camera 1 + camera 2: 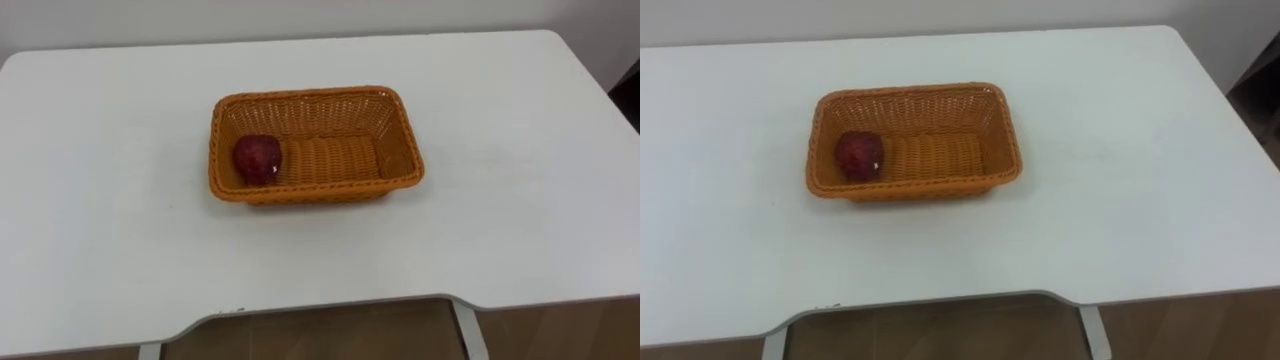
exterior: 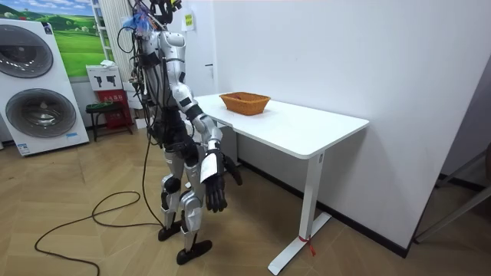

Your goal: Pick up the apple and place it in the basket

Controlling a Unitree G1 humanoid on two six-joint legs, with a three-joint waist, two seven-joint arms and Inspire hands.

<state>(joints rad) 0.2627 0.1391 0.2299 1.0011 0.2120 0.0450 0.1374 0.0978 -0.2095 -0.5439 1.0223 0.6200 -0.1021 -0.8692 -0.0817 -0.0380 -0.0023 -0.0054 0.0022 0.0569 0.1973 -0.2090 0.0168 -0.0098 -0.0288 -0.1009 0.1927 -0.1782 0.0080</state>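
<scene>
your right hand (image 2: 215, 188) hangs low by the thigh, fingers loose & straight, holding nothing. left hand (image 2: 231, 172) is just behind it, can't tell its state. both are below the table (image 1: 520, 200) edge, well apart from the work. the apple (image 1: 257, 158) sits inside the basket (image 1: 300, 115), at its 9 o'clock end, close to the wall there. if it's to come out, i'd go w/ the left: raise it over the rim, drop straight down, wrap round the apple before lifting. the wicker looks light, so don't rake the wall or it'll prob slide.
</scene>
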